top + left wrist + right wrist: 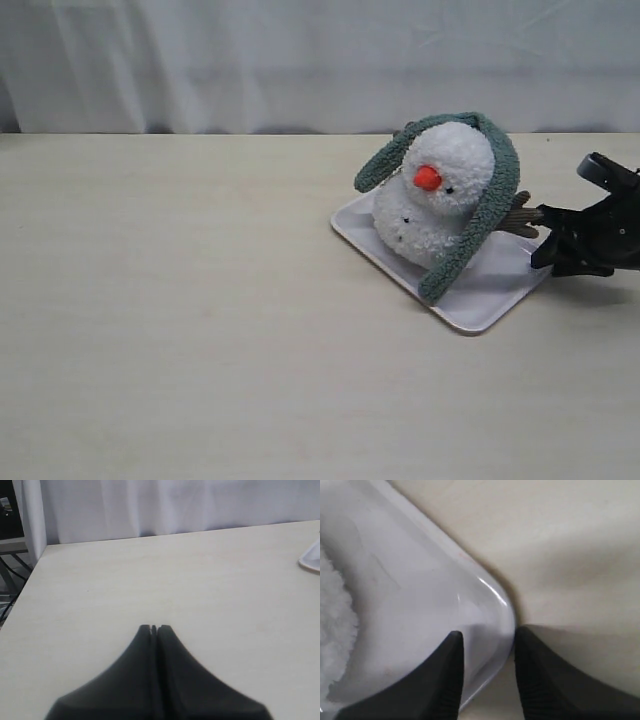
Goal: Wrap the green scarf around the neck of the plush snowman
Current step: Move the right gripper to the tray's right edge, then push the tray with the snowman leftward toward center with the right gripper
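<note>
the left fingers [172, 680] are pressed together over bare table [200, 330], well apart from the work, so they cannot steady anything there. the right fingers [540, 680] stand spread on either side of the white tray's [485, 587] rim at a corner, one inside and one outside, with a gap showing to the inner one. if they close here they would pinch the tray rather than any cloth, and a lift or pull would likely tip or drag it. just beyond, the plush snowman [440, 190] sits tilted on the tray, so a jolt could roll it off. its brown twig arm [520, 215] pokes out near the fingers and could snag. farthest up, the green scarf [492, 205] is only draped over the snowman's head, one end hanging at each side, the longer one reaching the tray. it is not at the neck, and any shake could slide it off the back
</note>
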Controlling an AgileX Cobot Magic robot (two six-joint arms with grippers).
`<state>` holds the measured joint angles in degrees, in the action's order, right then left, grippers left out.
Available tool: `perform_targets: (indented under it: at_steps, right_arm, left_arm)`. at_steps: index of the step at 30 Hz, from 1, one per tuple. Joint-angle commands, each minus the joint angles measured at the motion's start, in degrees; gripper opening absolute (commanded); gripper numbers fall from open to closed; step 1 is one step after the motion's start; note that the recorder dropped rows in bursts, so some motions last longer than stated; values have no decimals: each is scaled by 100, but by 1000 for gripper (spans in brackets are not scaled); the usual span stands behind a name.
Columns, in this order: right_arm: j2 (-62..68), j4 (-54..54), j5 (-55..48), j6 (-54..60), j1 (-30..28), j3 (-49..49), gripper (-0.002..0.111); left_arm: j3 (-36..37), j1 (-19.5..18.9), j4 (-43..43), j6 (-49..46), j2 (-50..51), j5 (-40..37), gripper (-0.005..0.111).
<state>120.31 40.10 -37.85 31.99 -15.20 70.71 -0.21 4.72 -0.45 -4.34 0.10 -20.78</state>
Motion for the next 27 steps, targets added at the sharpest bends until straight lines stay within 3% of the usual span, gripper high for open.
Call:
perform_targets:
  at_steps: [1,7,11,27]
  right_arm:
    - [29,-243,227,96,345,-13,28]
    - [29,-255,356,787,607,-13,17]
    - [29,-266,543,1092,755,-13,4]
    - [19,140,1050,1437,867,15,5]
  left_arm:
    - [21,-11,-7,19,-10,53,0]
    - [21,-11,-7,19,-10,53,0]
    - [21,-11,-7,19,-10,53,0]
    - [21,-11,-7,19,-10,53,0]
